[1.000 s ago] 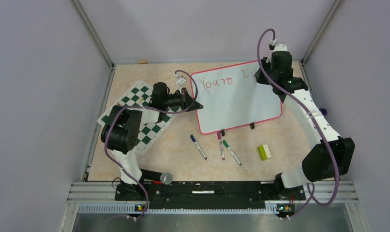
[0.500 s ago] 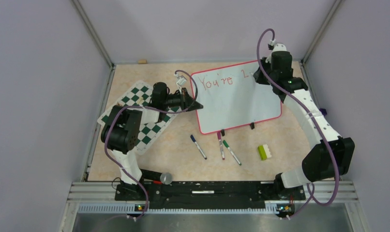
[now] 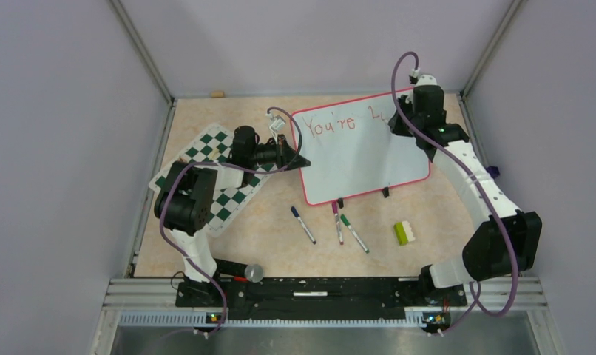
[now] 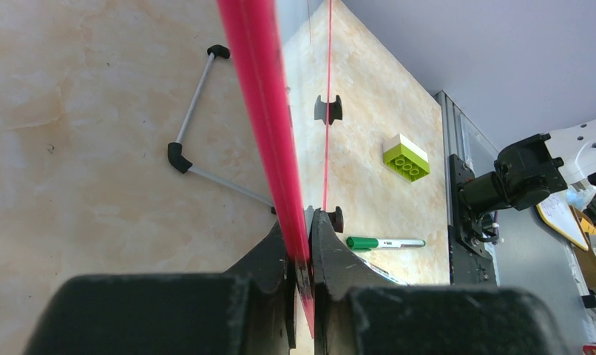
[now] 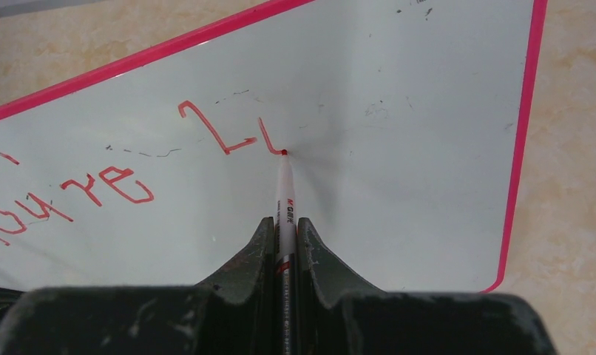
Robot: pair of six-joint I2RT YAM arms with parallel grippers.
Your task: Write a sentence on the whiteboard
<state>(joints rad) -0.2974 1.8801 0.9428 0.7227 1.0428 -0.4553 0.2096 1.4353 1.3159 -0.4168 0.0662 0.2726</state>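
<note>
Right hand (image 5: 284, 222) w/ marker (image 5: 284, 185) crept along 1 whiteboard (image 5: 398, 148); 3 pens (image 3: 304, 225) loose.

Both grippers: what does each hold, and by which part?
Left gripper: pink-framed white whiteboard, by its left edge. Right gripper: white red-tipped marker, by its barrel.

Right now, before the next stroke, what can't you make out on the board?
- Top external: the rightmost red strokes on the glossy white red-framed whiteboard, behind the right hand.
- Right wrist: the start of "You're", cut off by the left edge; the barrel print on the white red-tipped marker, too small.
- Left wrist: all writing; the board is edge-on in the left hand.
</note>
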